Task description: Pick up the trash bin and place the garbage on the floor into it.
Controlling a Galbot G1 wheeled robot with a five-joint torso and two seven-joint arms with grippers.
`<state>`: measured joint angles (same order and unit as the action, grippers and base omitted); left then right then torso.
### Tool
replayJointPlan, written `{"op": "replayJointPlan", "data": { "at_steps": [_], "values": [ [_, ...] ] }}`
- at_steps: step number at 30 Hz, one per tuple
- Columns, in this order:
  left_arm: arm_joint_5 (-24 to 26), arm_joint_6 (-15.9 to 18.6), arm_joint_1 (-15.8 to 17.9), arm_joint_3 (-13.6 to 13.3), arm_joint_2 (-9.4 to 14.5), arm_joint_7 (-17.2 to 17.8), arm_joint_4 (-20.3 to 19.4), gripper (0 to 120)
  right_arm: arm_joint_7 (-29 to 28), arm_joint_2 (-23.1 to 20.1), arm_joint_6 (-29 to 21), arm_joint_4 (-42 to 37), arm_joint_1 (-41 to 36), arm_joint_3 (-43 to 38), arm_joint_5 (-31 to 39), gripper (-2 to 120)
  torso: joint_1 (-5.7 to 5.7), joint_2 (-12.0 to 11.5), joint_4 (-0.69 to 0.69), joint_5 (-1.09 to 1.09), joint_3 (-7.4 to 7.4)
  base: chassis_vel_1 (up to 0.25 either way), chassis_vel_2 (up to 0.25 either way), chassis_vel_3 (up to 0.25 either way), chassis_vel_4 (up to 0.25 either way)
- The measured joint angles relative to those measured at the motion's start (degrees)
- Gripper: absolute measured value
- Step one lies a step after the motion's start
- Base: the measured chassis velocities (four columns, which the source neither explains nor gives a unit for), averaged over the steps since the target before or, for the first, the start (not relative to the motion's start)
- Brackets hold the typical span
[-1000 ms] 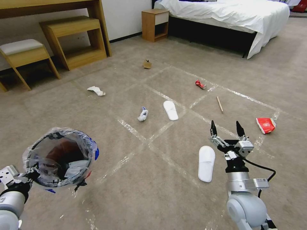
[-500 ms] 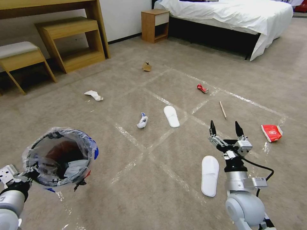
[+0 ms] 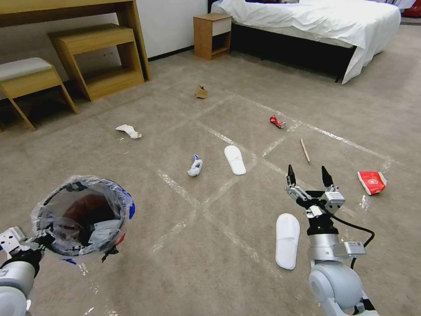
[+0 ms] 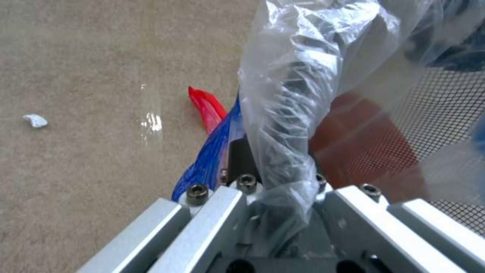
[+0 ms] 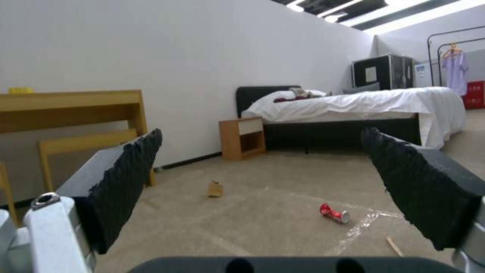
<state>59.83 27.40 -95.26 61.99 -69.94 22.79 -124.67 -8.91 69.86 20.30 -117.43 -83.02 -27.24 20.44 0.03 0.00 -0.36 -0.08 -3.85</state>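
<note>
Left gripper (image 3: pixel 37 241) holds the bin (image 3: pixel 83 215) by its rim, jaws clamped, clear of the floor (image 3: pixel 210 263). Right gripper (image 3: pixel 307 174) hovers with jaws wide, just beside a slipper (image 3: pixel 287 240); can (image 3: pixel 276 122) lies farther ahead.

The left arm sits low at the near left, its gripper (image 3: pixel 35 242) clamped on the bin (image 3: pixel 83 215) rim, holding it off the floor. The right arm reaches forward at the near right, wrist raised, its gripper (image 3: pixel 307 172) pointing far, fingers (image 5: pixel 121 178) spread wide apart, holding nothing.
</note>
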Motion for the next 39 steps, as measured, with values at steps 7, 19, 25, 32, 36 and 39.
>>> {"op": "replayJointPlan", "data": {
  "at_steps": [7, 19, 25, 32, 36, 39],
  "values": [
    [0.02, 0.0, -0.16, 0.06, 0.03, 0.0, -0.22, 1, 0.01, 0.27, 0.6, 0.12, -0.03, 0.31, -0.15, 100, 0.0, 0.0, 0.0, 0.0, 0.0, 0.0, 0.0, 0.0, 0.0],
    [0.24, -0.04, 0.39, 0.16, 0.34, 0.04, 0.06, 1, 0.3, 0.54, 1.06, 0.28, -0.09, 0.38, -0.2, 100, 0.0, 0.0, 0.0, 0.0, 0.0, 0.0, 0.0, 0.0, 0.0],
    [0.28, -0.08, 0.47, 0.11, 0.26, 0.05, 0.25, 1, 0.38, 0.82, 0.93, 0.37, -0.3, 0.49, -0.73, 100, 0.0, 0.0, 0.0, 0.0, 0.0, 0.0, 0.0, 0.0, 0.0],
    [0.04, -0.27, 0.17, 0.07, -0.11, -0.09, 0.34, 1, 0.31, 0.76, 0.73, 0.37, -0.23, 0.7, -0.74, 100, 0.0, 0.0, 0.0, 0.0, 0.0, -0.036, 0.041, 0.044, -0.038],
    [-0.01, -0.3, 0.07, 0.06, -0.19, -0.13, 0.19, 1, -1.18, 0.24, -0.45, 0.06, 0.0, 0.69, -0.29, 100, 0.0, 0.0, 0.0, 0.0, -0.01, -0.081, 0.074, 0.069, -0.072],
    [-0.1, -0.33, 0.08, 0.01, -0.25, -0.15, 0.17, 1, -4.1, -0.81, -3.41, -0.38, 0.2, 0.77, 1.63, 100, 0.0, 0.0, -0.01, 0.0, -0.01, -0.028, 0.047, 0.067, -0.058]
  ]
}}
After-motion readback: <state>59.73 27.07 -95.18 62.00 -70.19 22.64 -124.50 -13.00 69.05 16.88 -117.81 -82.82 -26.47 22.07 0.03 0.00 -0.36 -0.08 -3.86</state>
